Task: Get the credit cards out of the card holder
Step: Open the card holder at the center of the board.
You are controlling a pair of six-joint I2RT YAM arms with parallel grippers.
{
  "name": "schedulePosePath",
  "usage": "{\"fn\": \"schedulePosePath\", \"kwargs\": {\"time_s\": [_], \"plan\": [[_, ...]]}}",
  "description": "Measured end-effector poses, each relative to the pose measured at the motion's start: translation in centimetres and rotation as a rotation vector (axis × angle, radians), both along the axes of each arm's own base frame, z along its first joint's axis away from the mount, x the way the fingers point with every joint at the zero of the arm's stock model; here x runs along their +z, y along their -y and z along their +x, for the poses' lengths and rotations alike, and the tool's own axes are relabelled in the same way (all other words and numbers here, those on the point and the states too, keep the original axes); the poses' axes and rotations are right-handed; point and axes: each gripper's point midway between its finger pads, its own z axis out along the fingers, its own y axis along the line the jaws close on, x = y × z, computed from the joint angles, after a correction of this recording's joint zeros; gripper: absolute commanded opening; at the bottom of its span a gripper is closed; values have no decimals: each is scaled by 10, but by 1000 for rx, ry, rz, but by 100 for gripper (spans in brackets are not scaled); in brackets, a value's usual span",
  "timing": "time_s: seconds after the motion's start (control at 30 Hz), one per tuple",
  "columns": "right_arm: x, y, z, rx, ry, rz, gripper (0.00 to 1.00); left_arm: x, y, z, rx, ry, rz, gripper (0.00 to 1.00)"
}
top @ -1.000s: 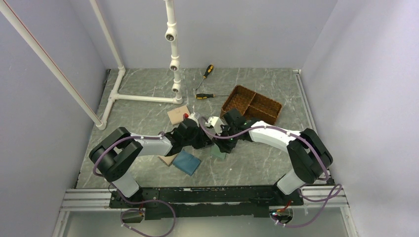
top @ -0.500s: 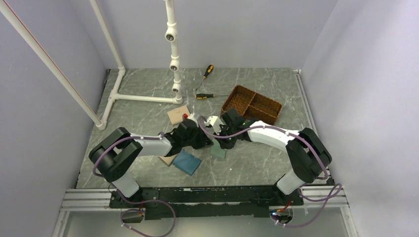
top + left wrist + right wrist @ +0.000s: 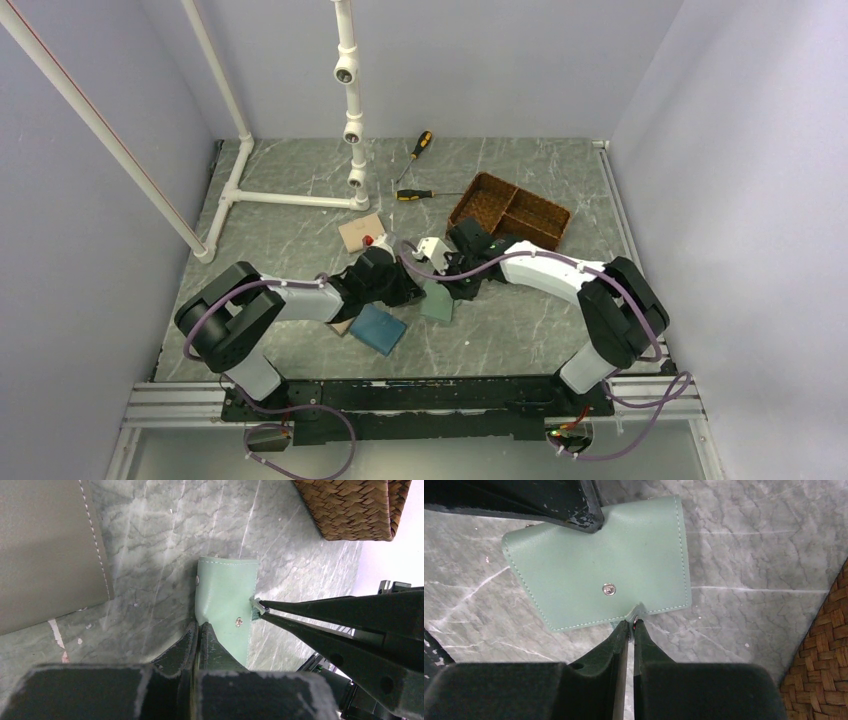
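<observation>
The card holder [image 3: 599,565] lies folded shut near the middle of the tabletop [image 3: 520,330], with no credit cards showing; the left gripper [image 3: 199,630] is clamped tight on one edge; the right gripper [image 3: 630,625] pinches a puckered sliver of the opposite edge; that thin bite may slip under a pull, or catch both leaves, so the snap [image 3: 609,588] fails to pop and the whole holder drags.

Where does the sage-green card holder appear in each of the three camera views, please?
Top external: card holder at mid-table, nearer the basket than the arm bases.
Left wrist: centre of frame, snap visible.
Right wrist: upper centre-left, snap facing up.
Shared landmark: woven basket, top right in left wrist, lower right in right wrist.
</observation>
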Motion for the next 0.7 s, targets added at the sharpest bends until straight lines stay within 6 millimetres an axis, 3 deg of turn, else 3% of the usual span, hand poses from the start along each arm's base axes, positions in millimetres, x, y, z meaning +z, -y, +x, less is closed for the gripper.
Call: {"fn": "schedulePosePath", "kwargs": {"time_s": [0.17, 0.3, 0.53, 0.7], "plan": [[-2, 9, 4, -8, -8, -23, 13, 1, -1, 1, 2, 4, 0, 0], [-4, 19, 6, -26, -21, -36, 34, 2, -1, 1, -2, 12, 4, 3], [-5, 27, 9, -47, -27, -54, 51, 7, -6, -1, -27, 43, 34, 42], [-7, 29, 9, -54, -31, -64, 56, 22, -11, -1, -34, 86, 45, 59]]}}
